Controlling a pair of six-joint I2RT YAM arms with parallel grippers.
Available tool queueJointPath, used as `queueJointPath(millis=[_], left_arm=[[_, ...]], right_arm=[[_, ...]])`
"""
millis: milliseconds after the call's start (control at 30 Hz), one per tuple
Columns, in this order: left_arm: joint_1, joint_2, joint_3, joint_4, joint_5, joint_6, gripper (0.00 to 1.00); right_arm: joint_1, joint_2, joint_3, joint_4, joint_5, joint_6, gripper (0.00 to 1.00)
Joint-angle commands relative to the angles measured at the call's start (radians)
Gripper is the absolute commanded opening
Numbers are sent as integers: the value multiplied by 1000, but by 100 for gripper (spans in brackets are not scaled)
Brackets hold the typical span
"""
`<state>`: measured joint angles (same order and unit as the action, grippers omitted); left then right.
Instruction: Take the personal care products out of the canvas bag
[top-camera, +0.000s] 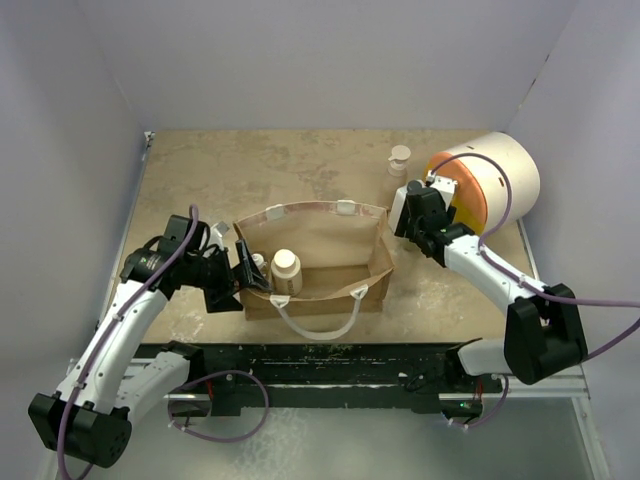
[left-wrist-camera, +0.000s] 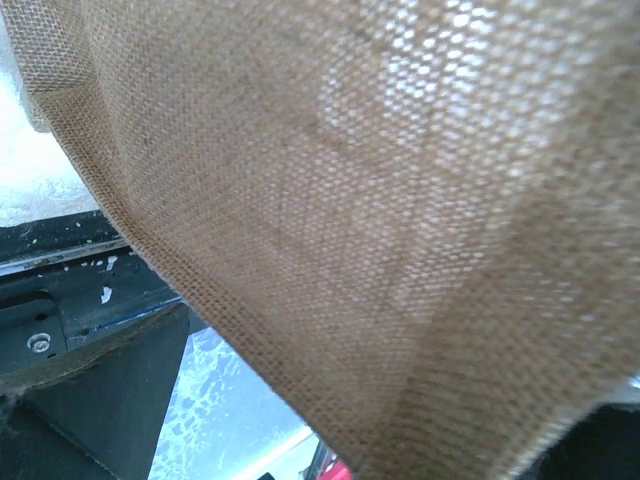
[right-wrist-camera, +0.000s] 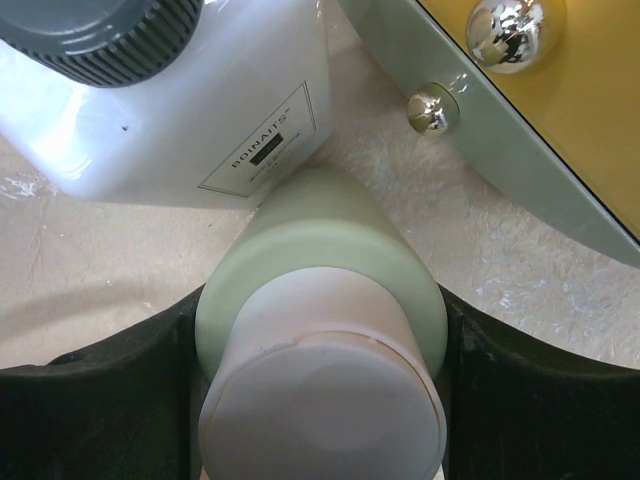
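The tan canvas bag (top-camera: 330, 245) stands open mid-table. Inside it, near the left end, are a cream wide-capped bottle (top-camera: 286, 270) and a smaller white-capped one (top-camera: 258, 262). My left gripper (top-camera: 245, 272) is open at the bag's left wall, and the bag's weave (left-wrist-camera: 350, 220) fills most of the left wrist view, partly hiding the fingers. My right gripper (right-wrist-camera: 320, 330) is shut on the olive-green cream-capped bottle (right-wrist-camera: 320, 250), right of the bag; in the top view the gripper (top-camera: 415, 205) hides this bottle. A white black-capped bottle (right-wrist-camera: 180, 90) stands just beyond. The beige pump bottle (top-camera: 400, 160) stands at the back.
A large white, orange and yellow cylinder (top-camera: 490, 180) lies at the back right, close behind my right gripper; its yellow end (right-wrist-camera: 570, 110) with silver knobs shows in the right wrist view. White walls enclose the table on three sides.
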<state>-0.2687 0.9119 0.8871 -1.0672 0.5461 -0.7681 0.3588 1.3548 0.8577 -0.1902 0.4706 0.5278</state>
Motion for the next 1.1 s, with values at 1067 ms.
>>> queueJointPath(millis=[1067], left_arm=[[2,-261,-180,12,97,-50,99]], right_arm=[[222,-346,458,-333,-741,46,91]])
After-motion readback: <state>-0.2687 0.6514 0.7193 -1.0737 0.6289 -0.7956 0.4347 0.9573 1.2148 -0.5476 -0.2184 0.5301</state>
